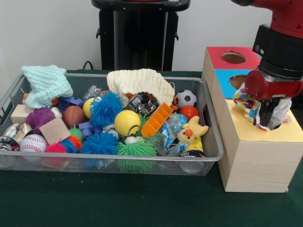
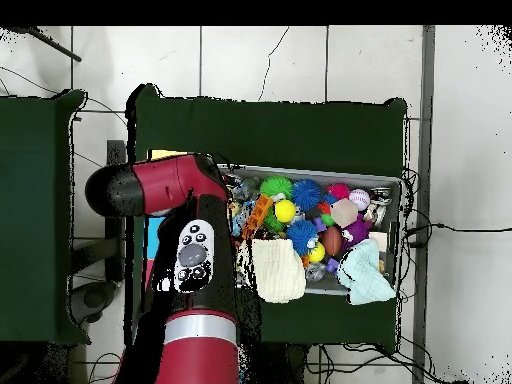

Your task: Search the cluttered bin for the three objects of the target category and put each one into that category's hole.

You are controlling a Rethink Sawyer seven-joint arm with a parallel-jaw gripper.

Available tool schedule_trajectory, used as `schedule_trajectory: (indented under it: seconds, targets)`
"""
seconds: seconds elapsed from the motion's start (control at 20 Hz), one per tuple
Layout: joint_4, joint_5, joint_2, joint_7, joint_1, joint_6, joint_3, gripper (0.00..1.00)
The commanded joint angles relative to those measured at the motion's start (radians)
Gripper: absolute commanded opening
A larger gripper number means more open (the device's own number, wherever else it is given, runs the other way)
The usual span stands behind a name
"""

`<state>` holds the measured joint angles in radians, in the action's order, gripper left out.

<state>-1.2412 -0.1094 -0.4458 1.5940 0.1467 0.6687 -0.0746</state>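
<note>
My gripper point(image 1: 269, 119) hangs over the yellow top point(image 1: 291, 134) of the pale wood box, at its hole. It is shut on a wrinkly polka-dot plastic bag point(image 1: 247, 101). In the front view the bag bunches to the left of the black fingers point(image 1: 266, 111), and white plastic point(image 1: 285, 109) shows to their right. Bag and gripper cover the hole almost wholly. In that view the wire-mesh bin point(image 1: 118, 163) stands left of the boxes, full of toys. I cannot make out a plain white bag in it. In the overhead view the red arm point(image 2: 190, 250) hides the gripper and boxes; the bin point(image 2: 396, 182) lies to its right.
A red-topped box point(image 1: 215, 56) and a blue-topped box point(image 1: 221, 75) stand behind the yellow one, each with a round hole. The bin holds a mint cloth point(image 1: 45, 82), a cream cloth point(image 1: 139, 82), spiky balls, a yellow ball point(image 1: 127, 122) and a plush toy point(image 1: 191, 130).
</note>
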Motion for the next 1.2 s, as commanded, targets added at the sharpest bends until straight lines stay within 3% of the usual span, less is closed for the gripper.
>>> schedule_trajectory:
  seconds: [0.05, 0.7, 1.2]
  targets:
    - [-0.13, -0.077, 0.038, -0.003, -0.026, -0.033, 0.076, 0.0]
    - [0.027, -0.091, 0.252, 0.114, 0.042, -0.179, -0.019, 0.0]
    - [0.052, -0.069, 0.282, 0.118, 0.056, -0.196, -0.043, 0.0]
